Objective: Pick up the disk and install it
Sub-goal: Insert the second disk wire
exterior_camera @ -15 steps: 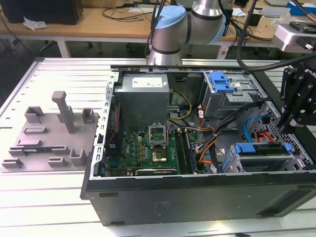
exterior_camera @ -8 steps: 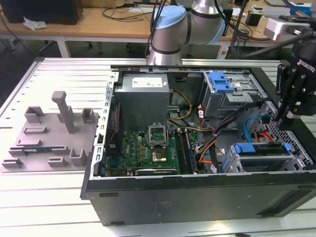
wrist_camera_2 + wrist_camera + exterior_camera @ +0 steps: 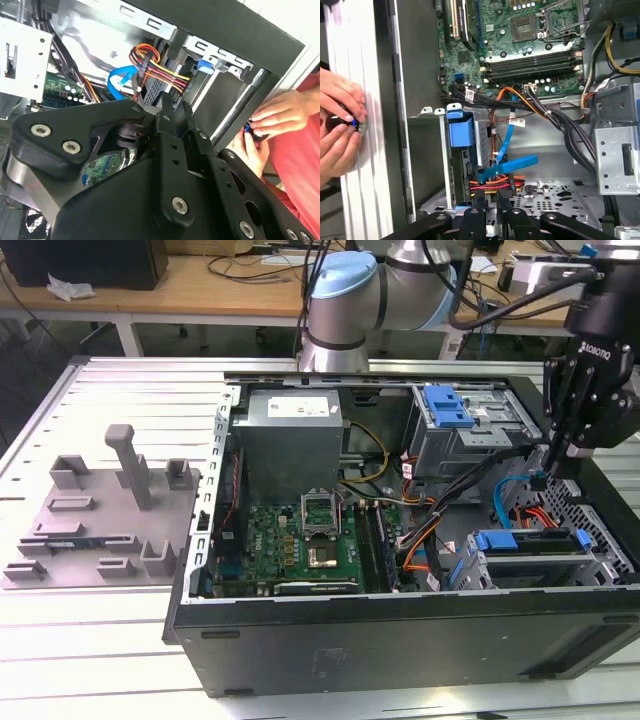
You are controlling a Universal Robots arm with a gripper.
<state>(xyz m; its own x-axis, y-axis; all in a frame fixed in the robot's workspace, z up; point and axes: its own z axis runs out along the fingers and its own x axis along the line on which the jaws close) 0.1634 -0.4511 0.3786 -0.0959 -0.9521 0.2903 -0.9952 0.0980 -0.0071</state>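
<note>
The gripper hangs inside the open case at about three o'clock in the exterior view, fingers partly open and holding nothing. The disk sits in its cage at four o'clock. A person's hands rest outside the case wall.

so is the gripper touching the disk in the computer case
Apart. In the exterior view the gripper hangs above the disk, with cables showing in the gap between them.
</note>
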